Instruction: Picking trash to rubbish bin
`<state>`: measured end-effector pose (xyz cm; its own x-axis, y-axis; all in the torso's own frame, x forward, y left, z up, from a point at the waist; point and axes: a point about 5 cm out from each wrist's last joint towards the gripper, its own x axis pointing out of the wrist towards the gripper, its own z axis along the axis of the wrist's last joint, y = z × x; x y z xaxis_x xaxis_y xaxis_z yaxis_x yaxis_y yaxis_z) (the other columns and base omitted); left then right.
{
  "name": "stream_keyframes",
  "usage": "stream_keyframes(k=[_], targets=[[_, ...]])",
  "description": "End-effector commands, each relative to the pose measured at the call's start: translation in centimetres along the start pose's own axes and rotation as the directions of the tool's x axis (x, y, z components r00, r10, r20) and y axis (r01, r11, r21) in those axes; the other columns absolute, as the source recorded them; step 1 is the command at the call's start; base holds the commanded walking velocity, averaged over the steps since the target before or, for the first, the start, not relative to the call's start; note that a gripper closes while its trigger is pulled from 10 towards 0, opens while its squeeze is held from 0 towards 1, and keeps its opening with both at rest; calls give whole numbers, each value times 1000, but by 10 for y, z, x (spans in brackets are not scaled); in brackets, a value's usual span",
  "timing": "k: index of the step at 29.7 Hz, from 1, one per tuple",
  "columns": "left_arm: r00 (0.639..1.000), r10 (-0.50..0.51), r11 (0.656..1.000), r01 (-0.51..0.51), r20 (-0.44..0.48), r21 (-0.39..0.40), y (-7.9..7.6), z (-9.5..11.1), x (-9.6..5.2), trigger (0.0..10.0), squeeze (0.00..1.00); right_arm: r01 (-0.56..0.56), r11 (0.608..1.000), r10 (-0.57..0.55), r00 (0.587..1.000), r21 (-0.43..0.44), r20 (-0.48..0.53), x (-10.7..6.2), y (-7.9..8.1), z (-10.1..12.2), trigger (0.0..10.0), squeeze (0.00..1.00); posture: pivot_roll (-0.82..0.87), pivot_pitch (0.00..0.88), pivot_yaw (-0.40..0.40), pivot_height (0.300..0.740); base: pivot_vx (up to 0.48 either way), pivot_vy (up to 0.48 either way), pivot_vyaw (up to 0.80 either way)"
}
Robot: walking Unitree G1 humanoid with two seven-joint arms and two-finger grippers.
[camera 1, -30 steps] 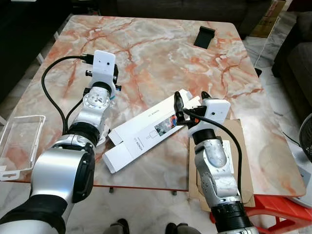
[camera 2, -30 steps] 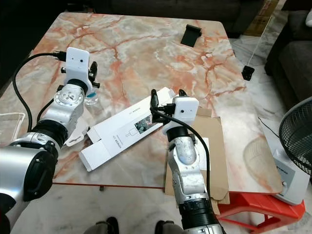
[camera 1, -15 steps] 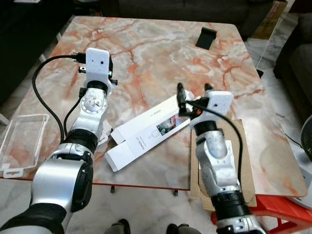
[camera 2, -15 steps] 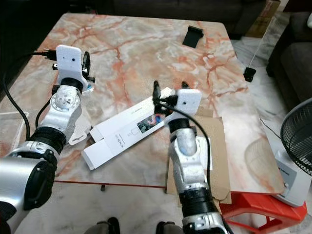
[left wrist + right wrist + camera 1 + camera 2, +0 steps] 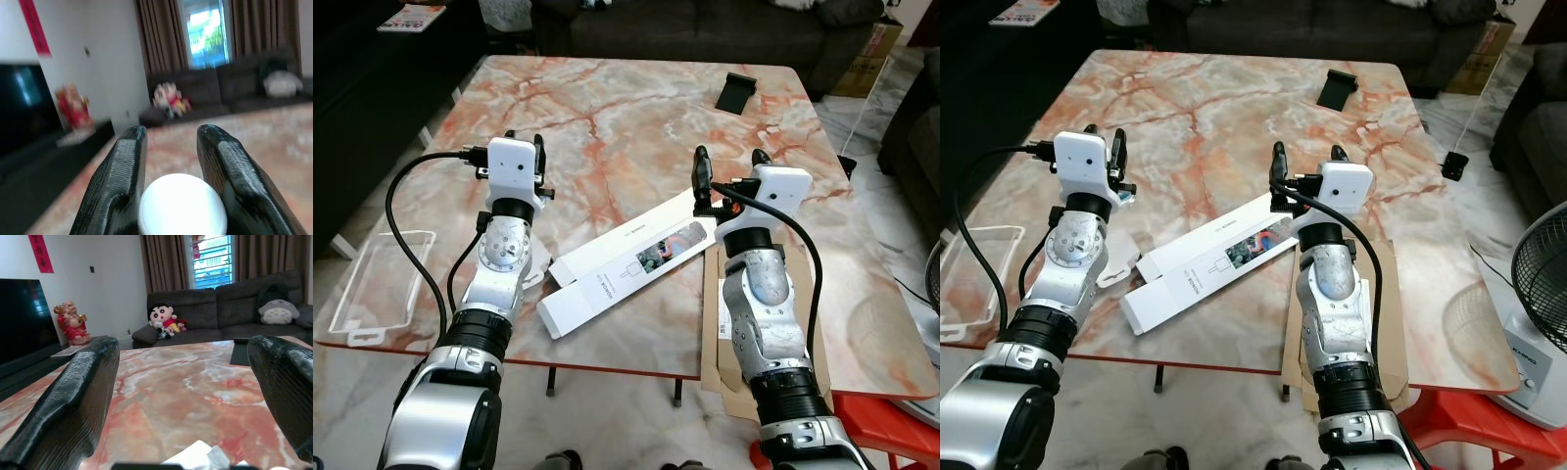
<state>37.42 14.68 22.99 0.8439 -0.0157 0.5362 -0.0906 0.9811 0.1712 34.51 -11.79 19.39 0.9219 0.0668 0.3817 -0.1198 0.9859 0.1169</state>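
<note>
At the centre of the head views lay the long white box (image 5: 631, 262), flat on the marble tabletop (image 5: 636, 108), just left of the brown cardboard (image 5: 713, 323) at the near edge. Compared with a second earlier, the right end effector (image 5: 732, 172) had lifted off the box's far end and stood above it, fingers spread wide, holding nothing. The left end effector (image 5: 1105, 149) had also risen at the frame's left, its fingers closed around a small white cap or bottle (image 5: 182, 204). That piece of trash seemed to be in hand and ready to carry, while the box remained ungrasped. A clear tray (image 5: 374, 291) sat at the tabletop's left edge.
</note>
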Motion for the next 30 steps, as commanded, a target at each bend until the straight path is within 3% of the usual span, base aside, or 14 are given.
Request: stream_keyframes(k=[1,30], targets=[[997,10,1000,-10,78,-3,-2,16,5,10000,0,0,1000,0,1000,0,24,3,1,5,10000,0,-87,15,15,740,0,0,0],[997,4,1000,-4,76,5,-4,20,2,10000,0,27,1000,-27,999,11,42,0,0,1,10000,0,-85,0,26,740,-9,0,0]])
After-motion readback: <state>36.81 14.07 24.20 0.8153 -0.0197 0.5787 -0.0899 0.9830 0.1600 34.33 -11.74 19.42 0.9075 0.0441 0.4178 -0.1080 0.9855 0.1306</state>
